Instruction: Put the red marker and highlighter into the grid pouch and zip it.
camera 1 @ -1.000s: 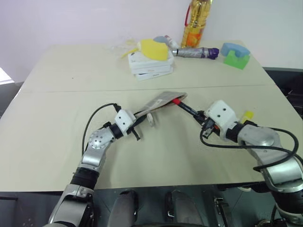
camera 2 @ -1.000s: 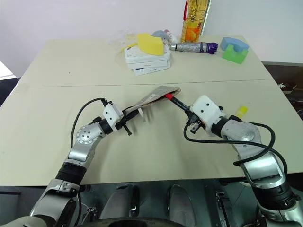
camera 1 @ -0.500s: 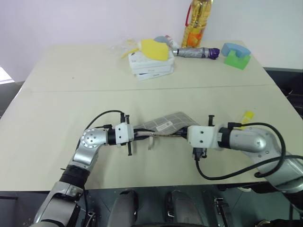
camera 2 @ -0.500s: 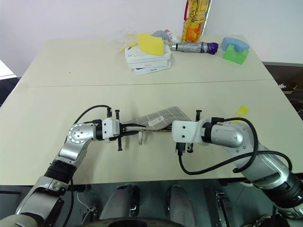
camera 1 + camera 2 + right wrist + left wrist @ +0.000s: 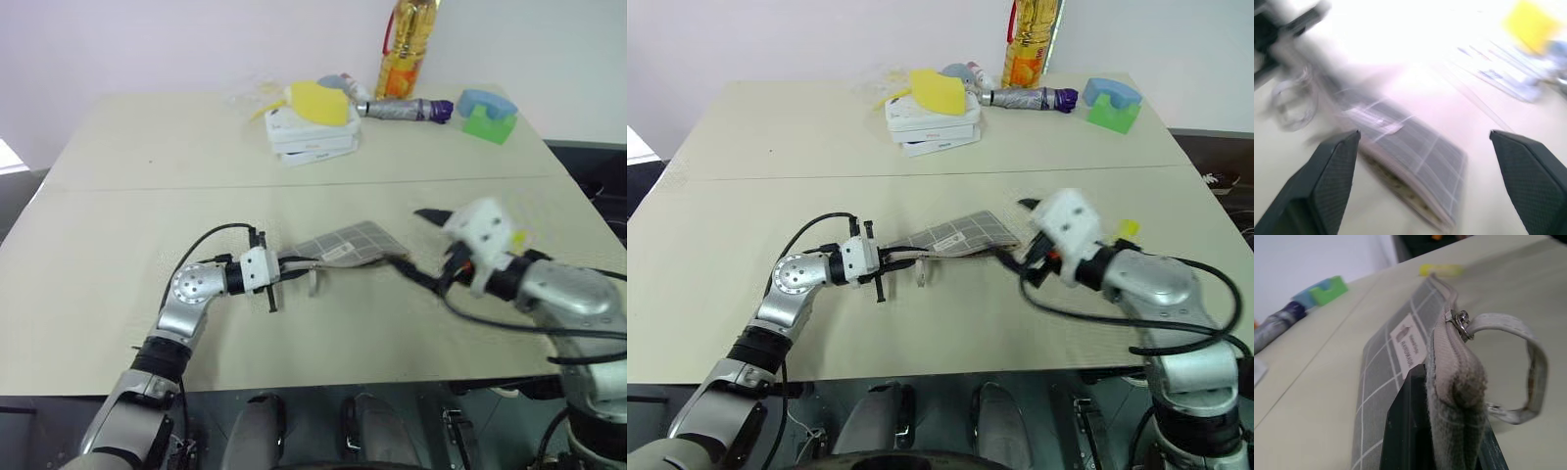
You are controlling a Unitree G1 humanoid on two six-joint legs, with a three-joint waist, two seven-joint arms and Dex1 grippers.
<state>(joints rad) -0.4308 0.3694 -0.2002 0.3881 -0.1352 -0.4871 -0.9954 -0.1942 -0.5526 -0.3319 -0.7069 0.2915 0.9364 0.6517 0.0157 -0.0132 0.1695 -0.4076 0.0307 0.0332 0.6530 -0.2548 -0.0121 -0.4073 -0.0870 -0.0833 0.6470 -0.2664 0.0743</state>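
Boxes [image 5: 312,137], umbrella [image 5: 404,109], bottle [image 5: 405,49] sat along far tabletop edge. Left pincer [image 5: 294,269] clamped grey grid pouch [image 5: 350,244]; right pincer [image 5: 1425,147] gaped wide, empty.

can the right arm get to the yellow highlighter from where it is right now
Probably yes. The highlighter lies bare on the table just beyond the right gripper, whose jaws stand open and empty, and nothing lies between them. The grid pouch is off to its other side.

a beige table [image 5: 147,166] carries the grid pouch [image 5: 348,243], highlighter [image 5: 513,238], white boxes [image 5: 312,137] and folded umbrella [image 5: 404,109]
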